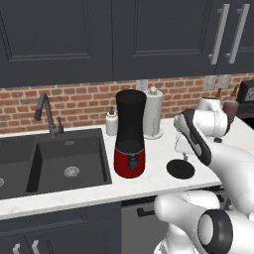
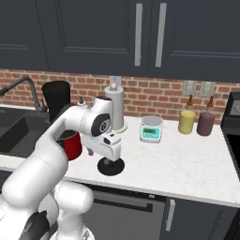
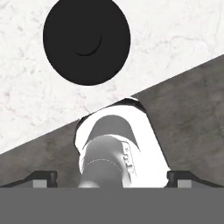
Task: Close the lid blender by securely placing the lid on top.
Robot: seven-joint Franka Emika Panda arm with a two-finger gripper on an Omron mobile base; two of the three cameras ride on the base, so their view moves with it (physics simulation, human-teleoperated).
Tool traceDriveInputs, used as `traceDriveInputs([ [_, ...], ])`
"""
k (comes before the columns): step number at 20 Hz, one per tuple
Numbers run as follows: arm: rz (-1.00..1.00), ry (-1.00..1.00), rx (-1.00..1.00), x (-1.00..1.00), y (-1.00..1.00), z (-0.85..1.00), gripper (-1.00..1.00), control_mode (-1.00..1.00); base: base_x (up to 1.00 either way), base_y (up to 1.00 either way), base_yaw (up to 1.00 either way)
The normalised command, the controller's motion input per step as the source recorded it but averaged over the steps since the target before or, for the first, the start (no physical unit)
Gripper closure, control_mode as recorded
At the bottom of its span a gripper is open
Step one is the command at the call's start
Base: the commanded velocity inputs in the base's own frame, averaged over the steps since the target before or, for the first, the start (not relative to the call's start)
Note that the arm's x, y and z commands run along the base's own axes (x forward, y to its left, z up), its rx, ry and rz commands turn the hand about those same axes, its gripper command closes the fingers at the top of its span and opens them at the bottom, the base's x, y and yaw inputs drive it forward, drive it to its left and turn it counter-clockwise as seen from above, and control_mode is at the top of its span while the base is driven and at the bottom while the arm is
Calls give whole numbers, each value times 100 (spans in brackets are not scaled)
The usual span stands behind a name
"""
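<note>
The lid (image 1: pixel 180 169) lies flat on the worktop (image 1: pixel 158 154), at four o'clock from the blender (image 1: pixel 130 134). A paper-towel roll (image 1: pixel 153 114) and soap bottle (image 1: pixel 112 122) stand behind the blender. The fingers (image 3: pixel 43 177) hang apart above the lid.

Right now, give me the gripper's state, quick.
Gripper: open, holding nothing, above the lid, which lies on the counter.
</note>
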Motion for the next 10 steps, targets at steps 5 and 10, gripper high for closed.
traceDriveInputs([
  [5, 2, 7, 0, 27, 0, -40, -100, -100, 0, 0, 0],
  [10, 5, 3, 0, 29, 0, -38, -100, -100, 0, 0, 0],
])
